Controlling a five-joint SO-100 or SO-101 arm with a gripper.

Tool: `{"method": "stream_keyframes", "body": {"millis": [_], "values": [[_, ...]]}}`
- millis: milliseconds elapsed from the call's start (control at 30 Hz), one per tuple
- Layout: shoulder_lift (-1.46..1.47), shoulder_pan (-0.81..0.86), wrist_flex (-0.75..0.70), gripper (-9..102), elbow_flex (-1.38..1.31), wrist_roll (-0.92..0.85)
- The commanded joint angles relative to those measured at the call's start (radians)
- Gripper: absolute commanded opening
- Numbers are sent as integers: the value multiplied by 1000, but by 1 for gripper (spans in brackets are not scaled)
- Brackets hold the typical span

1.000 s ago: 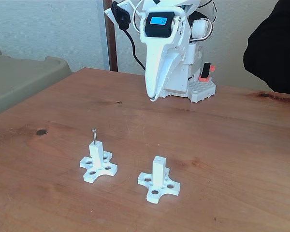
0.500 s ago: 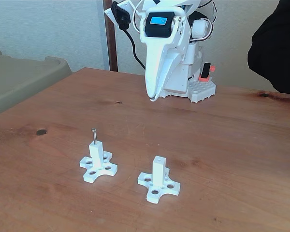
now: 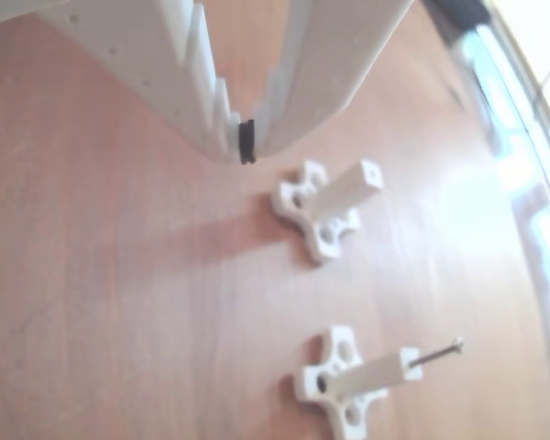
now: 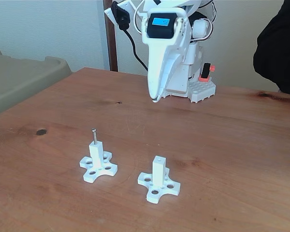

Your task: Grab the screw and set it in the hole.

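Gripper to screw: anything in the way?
Nothing. In the fixed view, only bare wooden table lies between the gripper and the screw, which stands in the left post.

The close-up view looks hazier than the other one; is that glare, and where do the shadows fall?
In the other view, bright glare washes out the right edge, and the fingers up close look soft; the nearer post's shadow falls on the table to its left. The fixed view is sharper and evenly lit, with faint shadows beside the screw post.
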State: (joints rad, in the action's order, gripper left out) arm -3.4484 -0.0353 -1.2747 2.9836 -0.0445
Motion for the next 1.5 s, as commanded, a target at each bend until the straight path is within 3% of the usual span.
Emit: {"method": "stream_keyframes", "body": {"millis": [0, 333, 633, 1067, 1467], "values": [[-18, -17, -46, -4, 15, -15], [219, 35, 54, -4, -64, 5], [489, 58, 84, -4, -324, 15], [836, 103, 69, -4, -687, 64], [1166, 158, -35, 7, -1026, 120]]}}
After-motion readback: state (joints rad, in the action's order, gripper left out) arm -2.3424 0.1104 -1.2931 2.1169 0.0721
